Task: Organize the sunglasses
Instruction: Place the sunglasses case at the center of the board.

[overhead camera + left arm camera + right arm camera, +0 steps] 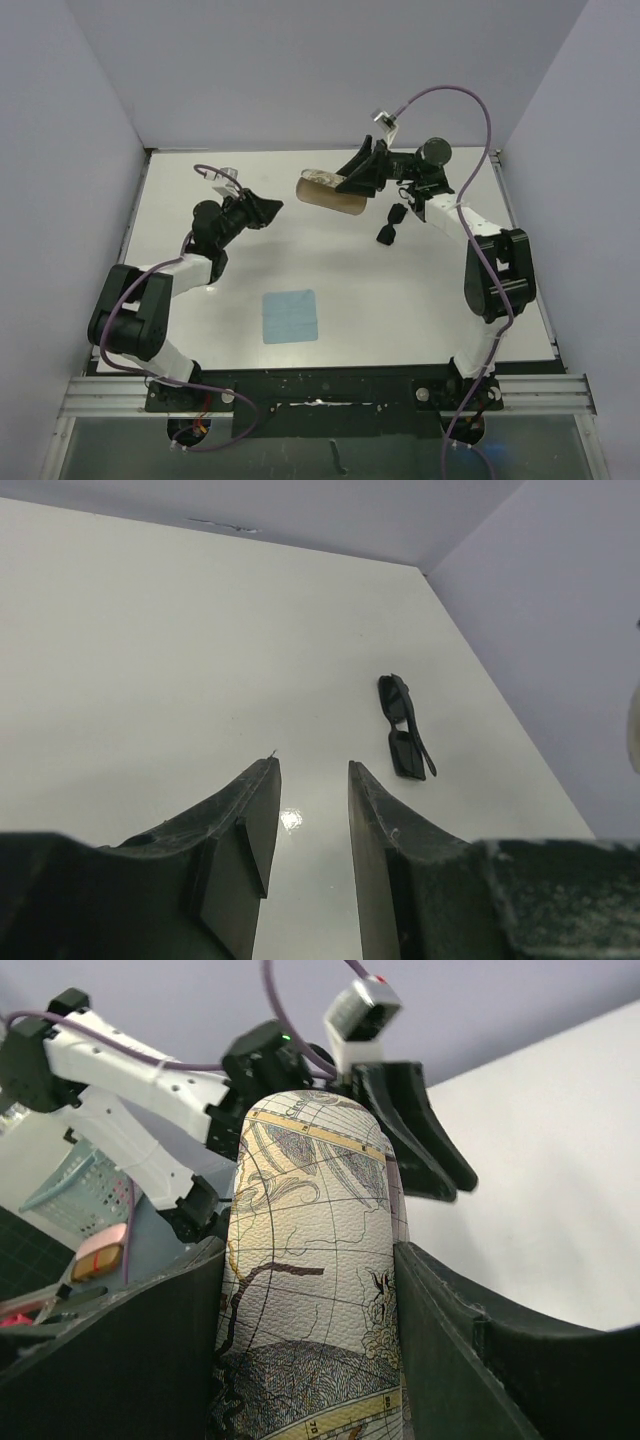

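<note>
Right end effector (308, 1250) is clamped on the oblong case (310, 1210), one finger pressed on each long side, so it's gripping across the width. From the top camera the wrist is turned sideways and the case sits tilted in the grip, tan side showing. It's well clear of the table (400, 300). That arm bends up at the elbow on the case's right, and the forearm angles back in toward the case.

Left end effector (310, 765) is on the case's left, well apart from it, fingers spread with nothing between them. It's held level well above the table, pointing toward the case, with the forearm coming up from the near-left base.

Sunglasses (390, 225) are lying on the table just to the right of the case and a bit nearer, close beside the right forearm, not touched by either end effector. Light blue cloth (289, 316) lies flat, well nearer than the case.
</note>
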